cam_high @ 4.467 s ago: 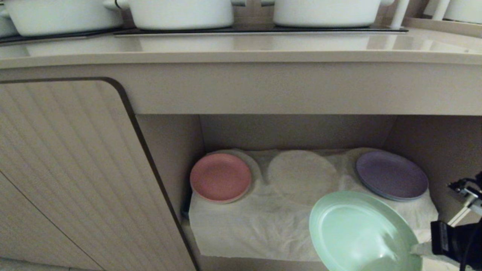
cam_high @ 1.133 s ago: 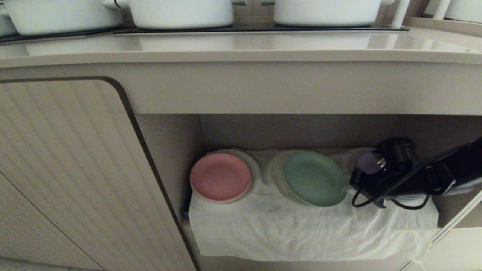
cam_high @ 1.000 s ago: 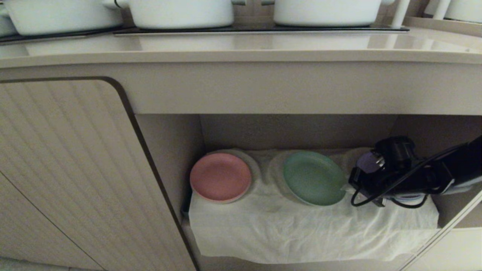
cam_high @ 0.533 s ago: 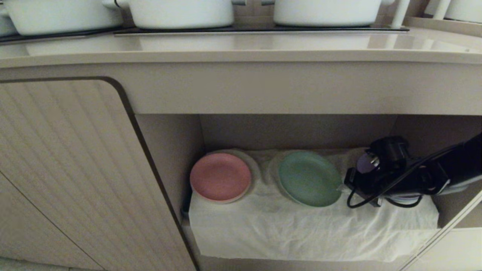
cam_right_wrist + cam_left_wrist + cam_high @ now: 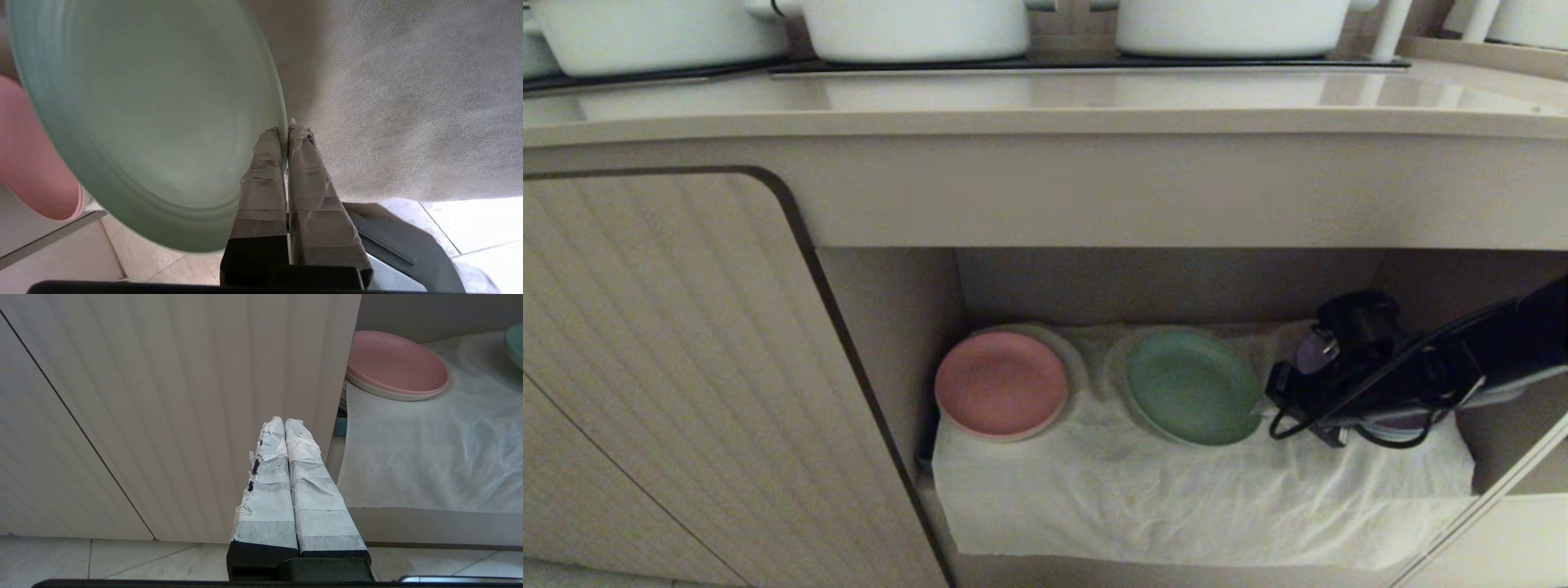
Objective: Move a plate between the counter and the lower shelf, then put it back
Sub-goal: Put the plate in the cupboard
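We are finding no readable text, label, brand, number or sign anywhere in these views.

dim recess [image 5: 1168, 286] | counter [image 5: 1045, 102] glare (soft) | right-wrist blur
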### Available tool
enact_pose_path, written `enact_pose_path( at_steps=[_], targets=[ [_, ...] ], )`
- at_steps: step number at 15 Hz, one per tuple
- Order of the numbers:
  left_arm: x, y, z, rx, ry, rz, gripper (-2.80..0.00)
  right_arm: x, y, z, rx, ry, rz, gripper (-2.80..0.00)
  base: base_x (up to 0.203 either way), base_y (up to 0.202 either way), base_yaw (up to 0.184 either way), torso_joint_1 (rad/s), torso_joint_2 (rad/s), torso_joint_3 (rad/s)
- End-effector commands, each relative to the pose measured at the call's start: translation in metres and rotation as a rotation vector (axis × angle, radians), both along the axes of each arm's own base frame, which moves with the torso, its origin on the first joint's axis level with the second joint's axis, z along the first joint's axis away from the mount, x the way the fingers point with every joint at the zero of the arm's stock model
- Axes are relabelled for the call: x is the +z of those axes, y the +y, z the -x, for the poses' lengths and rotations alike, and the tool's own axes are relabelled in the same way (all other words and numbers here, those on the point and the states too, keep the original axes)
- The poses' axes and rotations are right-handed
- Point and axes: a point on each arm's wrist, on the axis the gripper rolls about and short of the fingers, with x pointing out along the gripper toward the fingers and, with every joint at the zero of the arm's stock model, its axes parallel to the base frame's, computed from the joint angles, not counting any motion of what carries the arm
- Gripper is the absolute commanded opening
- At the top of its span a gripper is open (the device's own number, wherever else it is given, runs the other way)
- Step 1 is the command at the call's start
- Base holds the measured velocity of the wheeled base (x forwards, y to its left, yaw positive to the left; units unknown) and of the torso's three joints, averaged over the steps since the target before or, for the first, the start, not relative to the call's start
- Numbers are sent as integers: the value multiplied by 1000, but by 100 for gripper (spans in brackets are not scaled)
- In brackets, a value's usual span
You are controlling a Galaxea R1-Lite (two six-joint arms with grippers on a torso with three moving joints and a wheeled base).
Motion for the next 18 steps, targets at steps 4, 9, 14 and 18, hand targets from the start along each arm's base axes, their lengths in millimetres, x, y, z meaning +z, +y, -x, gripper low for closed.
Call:
enact_pose_path(
  at_steps=[4,9,14,18],
  targets=[
    [0,0,0,0,0,0,-280,-3,0,-2,-12,8,9,-280,0,0,0,0,0,0],
    [0,0,0,0,0,0,-280,-5,0,-7,-25,8,10,-280,0,0,0,0,0,0],
    [0,0,0,0,0,0,-280,-5,1,-15,-29,-4,12,-280,0,0,0,0,0,0],
    [0,0,0,0,0,-1,-280,-6,1,-19,-29,4,12,-280,0,0,0,0,0,0]
  ],
)
